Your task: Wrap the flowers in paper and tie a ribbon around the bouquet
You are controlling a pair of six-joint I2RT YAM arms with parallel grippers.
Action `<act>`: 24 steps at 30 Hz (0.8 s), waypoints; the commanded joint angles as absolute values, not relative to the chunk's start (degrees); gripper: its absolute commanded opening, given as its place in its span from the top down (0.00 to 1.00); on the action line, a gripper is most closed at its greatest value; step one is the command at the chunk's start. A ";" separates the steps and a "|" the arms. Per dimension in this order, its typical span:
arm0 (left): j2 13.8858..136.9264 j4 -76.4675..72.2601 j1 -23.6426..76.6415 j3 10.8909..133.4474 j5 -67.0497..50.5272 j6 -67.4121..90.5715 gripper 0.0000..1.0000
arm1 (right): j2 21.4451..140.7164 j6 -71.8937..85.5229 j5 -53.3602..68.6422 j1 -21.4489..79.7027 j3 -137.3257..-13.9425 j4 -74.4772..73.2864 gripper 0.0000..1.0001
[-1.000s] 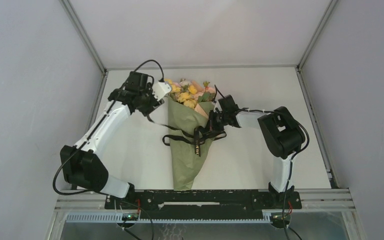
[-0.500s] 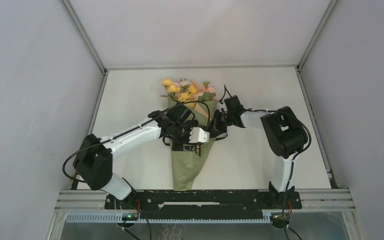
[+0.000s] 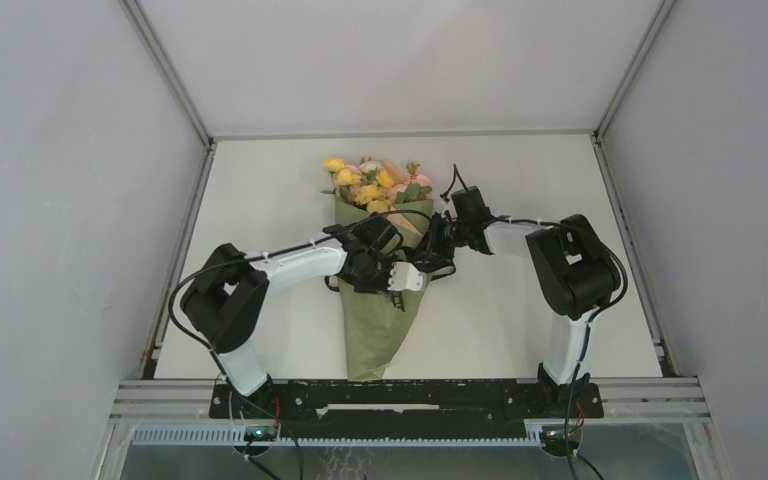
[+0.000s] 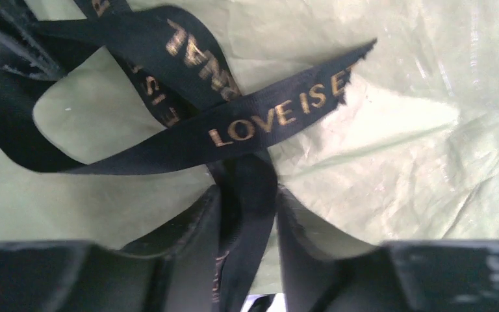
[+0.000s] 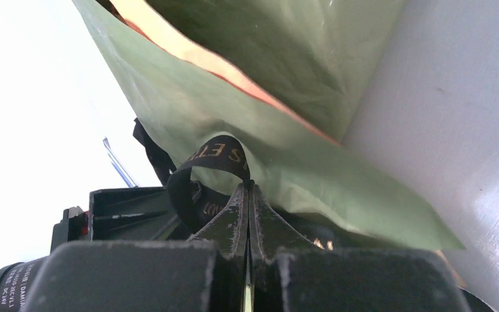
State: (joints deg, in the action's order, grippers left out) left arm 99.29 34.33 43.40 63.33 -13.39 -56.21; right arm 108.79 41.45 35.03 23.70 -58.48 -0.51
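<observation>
The bouquet lies on the white table with its flowers (image 3: 372,182) at the far end. Its olive-green paper (image 3: 368,335) cone narrows toward me, and peach lining (image 5: 188,55) shows at a fold. A black ribbon (image 4: 266,120) with gold lettering is looped over the paper (image 4: 396,149) at the bouquet's waist. My left gripper (image 3: 405,280) reaches across the cone. In the left wrist view, a ribbon strand runs between the left gripper's (image 4: 247,192) fingers, touching both tips. My right gripper (image 3: 428,252) is at the cone's right edge. In the right wrist view it (image 5: 247,185) is shut, pinching a ribbon loop (image 5: 217,151).
Grey walls enclose the table (image 3: 260,190) on the left, right and back. A black rail (image 3: 410,395) carrying the arm bases runs along the near edge. The right arm's elbow (image 3: 570,265) stands to the right of the bouquet.
The left arm swung from beside the flowers at upper left down onto the bouquet's waist, letting go on the way and closing on a ribbon strand there. The right gripper edged slightly up and right.
</observation>
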 commanded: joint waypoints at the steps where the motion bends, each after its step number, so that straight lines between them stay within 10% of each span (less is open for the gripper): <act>1: 97.29 35.57 43.68 66.31 -12.80 -56.06 0.73 | 107.09 41.27 36.90 24.15 -58.69 2.86 1.00; 5: 93.89 35.97 43.69 66.02 -13.79 -56.33 1.00 | 108.20 38.42 38.50 24.98 -58.67 2.17 1.00; 24: 89.74 36.23 40.59 77.02 -23.46 -41.37 1.00 | 109.98 17.02 54.63 27.45 -59.23 -12.79 0.92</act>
State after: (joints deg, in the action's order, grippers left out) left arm 90.32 38.98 42.61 73.69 -19.64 -48.62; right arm 110.00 26.52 47.57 25.71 -58.48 -6.85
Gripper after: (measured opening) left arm 0.005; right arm 0.042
